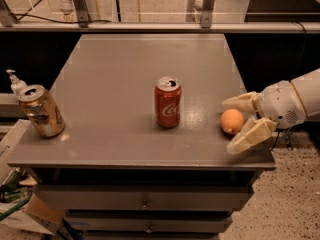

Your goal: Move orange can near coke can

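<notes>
The orange, a small round orange fruit, rests on the grey table (125, 84) near its right front corner. The coke can (168, 103), red with white script and a silver top, stands upright in the middle of the table, a short way left of the fruit. My gripper (235, 125) reaches in from the right at table height. It is open, with one cream finger behind the fruit and the other in front of it, so the fruit lies between them. The fingers do not press on it.
A dented gold-brown can (41, 111) stands at the table's left front corner. A white pump bottle (16, 82) sits just behind it, off the table's left edge. Drawers (145, 202) run below the tabletop. A metal rail (150, 27) crosses behind the table.
</notes>
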`<state>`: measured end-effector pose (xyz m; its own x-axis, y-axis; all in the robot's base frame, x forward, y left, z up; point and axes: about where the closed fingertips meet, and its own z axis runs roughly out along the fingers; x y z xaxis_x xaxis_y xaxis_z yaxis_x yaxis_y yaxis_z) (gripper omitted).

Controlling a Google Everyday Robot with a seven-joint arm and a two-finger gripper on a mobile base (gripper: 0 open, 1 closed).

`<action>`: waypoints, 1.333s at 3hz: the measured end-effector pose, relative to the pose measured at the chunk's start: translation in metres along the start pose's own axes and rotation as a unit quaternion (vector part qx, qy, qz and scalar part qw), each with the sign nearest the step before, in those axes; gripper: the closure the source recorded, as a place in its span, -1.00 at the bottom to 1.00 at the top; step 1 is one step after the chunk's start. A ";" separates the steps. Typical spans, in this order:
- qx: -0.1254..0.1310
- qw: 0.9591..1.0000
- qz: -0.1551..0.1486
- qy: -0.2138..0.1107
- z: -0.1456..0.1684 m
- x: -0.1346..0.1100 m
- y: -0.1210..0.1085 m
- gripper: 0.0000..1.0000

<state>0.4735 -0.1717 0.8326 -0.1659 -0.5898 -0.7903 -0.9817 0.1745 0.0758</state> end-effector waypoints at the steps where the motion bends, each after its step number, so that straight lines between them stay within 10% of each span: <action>1: 0.000 1.000 -0.011 -0.010 0.013 -0.006 -0.010 -0.19; 4: 0.020 0.998 -0.041 -0.048 0.024 -0.040 -0.043 1.00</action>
<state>0.5243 -0.1370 0.8460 -0.0732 -0.5252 -0.8479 -0.9867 0.1618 -0.0151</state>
